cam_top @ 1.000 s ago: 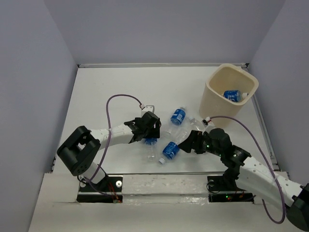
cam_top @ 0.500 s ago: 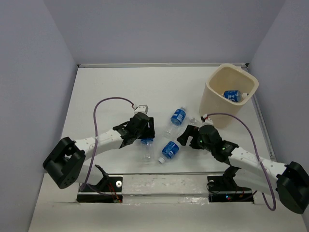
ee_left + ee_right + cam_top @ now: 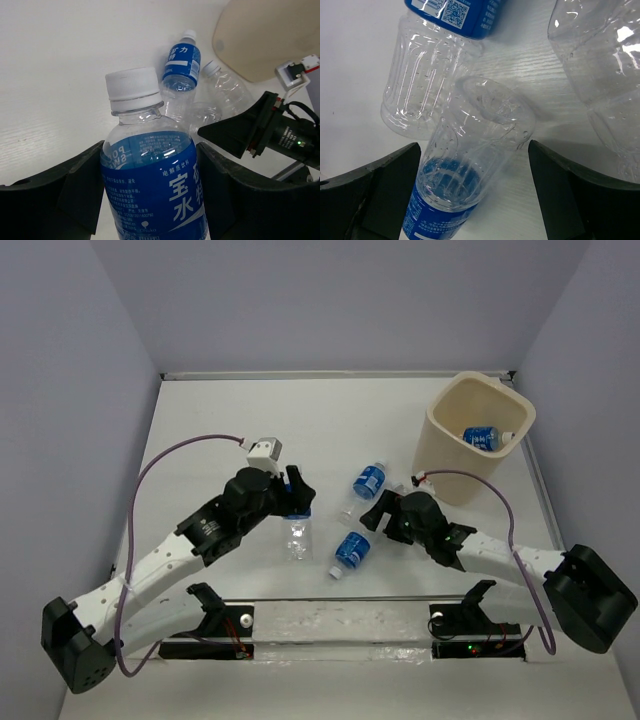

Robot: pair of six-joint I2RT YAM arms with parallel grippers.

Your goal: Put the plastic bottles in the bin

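Note:
My left gripper (image 3: 291, 504) is shut on a blue-labelled plastic bottle (image 3: 150, 185) with a white cap, which hangs under it in the top view (image 3: 296, 537). My right gripper (image 3: 374, 513) is open, its fingers (image 3: 385, 192) on either side of a lying blue-labelled bottle (image 3: 470, 155) without touching it. Another labelled bottle (image 3: 369, 480) and an unlabelled clear one (image 3: 225, 87) lie close by. A labelled bottle (image 3: 350, 551) lies in front of them. The cream bin (image 3: 445, 445) stands at the back right with one bottle (image 3: 483, 437) inside.
The loose bottles lie bunched together between the two grippers. The bin's wall is just behind and to the right of my right gripper. Grey walls close in the table on the left, back and right.
My left arm has risen and drawn back to the left with the bottle in its grip. My right gripper has moved down beside the lying bottles.

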